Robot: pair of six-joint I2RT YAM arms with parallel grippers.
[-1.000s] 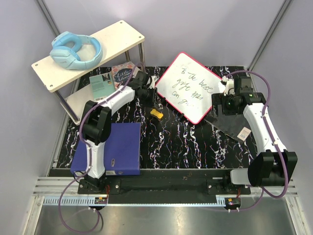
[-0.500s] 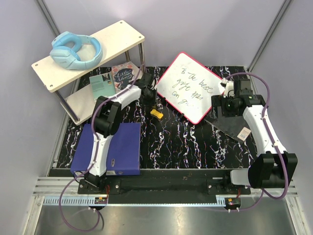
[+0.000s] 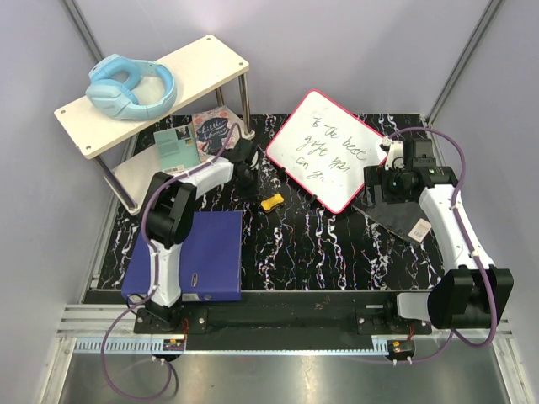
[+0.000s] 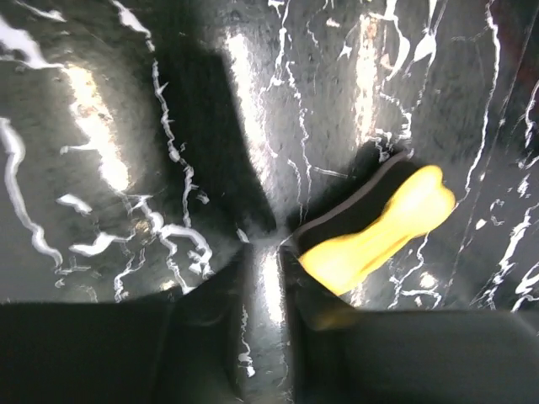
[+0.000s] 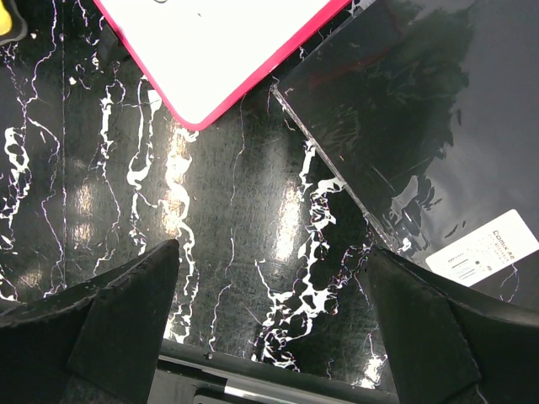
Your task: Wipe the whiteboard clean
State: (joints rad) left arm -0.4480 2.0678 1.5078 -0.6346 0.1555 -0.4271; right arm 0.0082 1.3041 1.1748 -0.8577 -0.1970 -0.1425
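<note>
Far left: blue headphones (image 3: 130, 87) sit on the white shelf (image 3: 210, 59), and a blue-purple binder (image 3: 198, 252) lies flat at the near left of the marbled table (image 3: 303, 244). Neither belongs to the job.

The left gripper (image 4: 264, 261) hangs low over the table with its fingers drawn nearly together and nothing between them. The yellow eraser (image 3: 271, 202) lies just beside it, outside the jaws. My read is that it needs to reopen and shift over to grab it.

The whiteboard (image 3: 324, 151) lies flat at centre-back, turned diagonally, with dark handwriting all over it, so no wiping is done.

The right gripper (image 5: 274, 248) is spread wide and empty, hovering over bare table between the board's near corner and the dark grey folder (image 3: 394, 212). It is probably placed to pin the board or take the folder.
</note>
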